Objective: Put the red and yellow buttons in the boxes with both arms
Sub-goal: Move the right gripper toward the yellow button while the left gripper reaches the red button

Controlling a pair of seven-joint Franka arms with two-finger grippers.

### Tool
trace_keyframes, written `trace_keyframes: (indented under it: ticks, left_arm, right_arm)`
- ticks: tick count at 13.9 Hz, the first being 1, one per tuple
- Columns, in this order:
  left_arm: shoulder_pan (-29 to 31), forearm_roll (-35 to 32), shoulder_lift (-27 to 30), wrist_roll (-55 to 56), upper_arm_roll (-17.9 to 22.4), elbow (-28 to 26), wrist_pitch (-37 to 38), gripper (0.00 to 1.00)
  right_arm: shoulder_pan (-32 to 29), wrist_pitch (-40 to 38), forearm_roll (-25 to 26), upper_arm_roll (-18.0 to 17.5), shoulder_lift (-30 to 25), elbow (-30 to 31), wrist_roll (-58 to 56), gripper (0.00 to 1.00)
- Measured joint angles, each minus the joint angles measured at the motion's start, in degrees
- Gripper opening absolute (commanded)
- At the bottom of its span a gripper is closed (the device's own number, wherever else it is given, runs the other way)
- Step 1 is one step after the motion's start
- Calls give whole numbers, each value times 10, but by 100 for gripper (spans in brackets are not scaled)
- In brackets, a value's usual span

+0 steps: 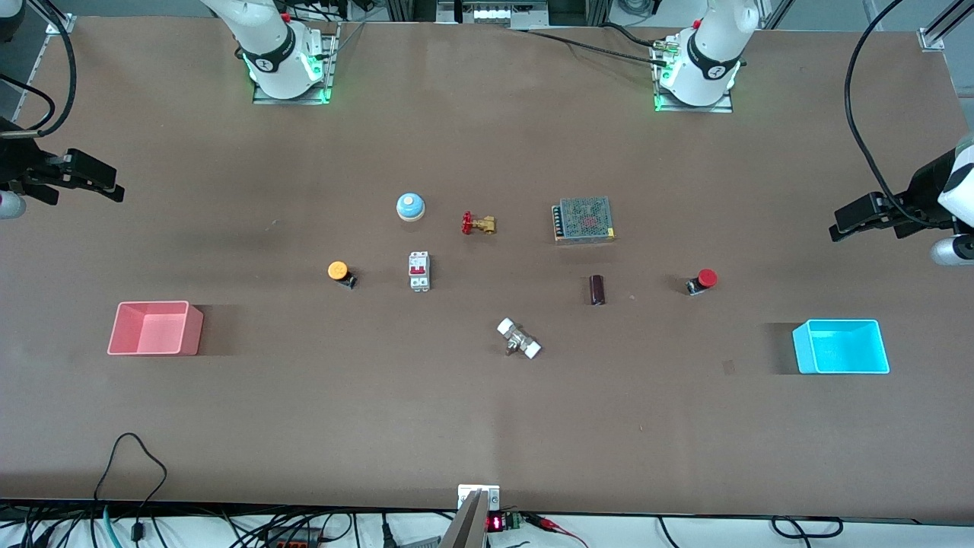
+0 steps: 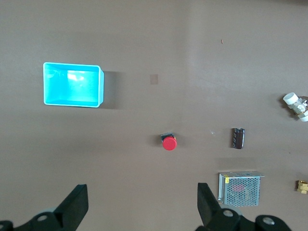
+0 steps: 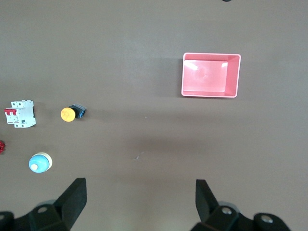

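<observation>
Two hands hang spread open over the brown table (image 1: 487,426): left hand (image 1: 848,222) mid-right of frame, right hand (image 1: 106,184) mid-left, cables along the bottom edge.

The left claw (image 2: 139,209) hangs over the brown surface (image 2: 144,38) with its two black fingers (image 2: 77,204) spread wide and nothing between them. Just ahead of the gap between the fingers, the red button (image 2: 169,143) stands upright on the surface, cap up. Farther out from the claw sits the cyan box (image 2: 73,84), open side up. Beside one finger lies a mesh-topped metal unit (image 2: 240,189), and a dark cylinder (image 2: 238,138) lies just past it. A white-capped fitting (image 2: 296,105) and a bit of brass (image 2: 302,186) show at the picture's edge.
</observation>
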State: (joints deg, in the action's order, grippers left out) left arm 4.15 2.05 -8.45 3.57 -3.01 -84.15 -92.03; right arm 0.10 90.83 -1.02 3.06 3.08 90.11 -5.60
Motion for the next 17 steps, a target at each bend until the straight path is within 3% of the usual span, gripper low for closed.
trace_keyframes:
  ticks: [9,14,17]
  left_arm:
    - [-9,0,-4,0,-2,-35,-3,100]
    - [-18,0,-86,0,-3,-39,-9,100]
    - [-26,1,-148,0,-4,-50,-56,100]
  right_arm:
    - [2,0,-3,-1,10,7,0,100]
    - [69,8,-8,-4,68,15,15,100]
    - [95,75,-8,-11,94,44,67,100]
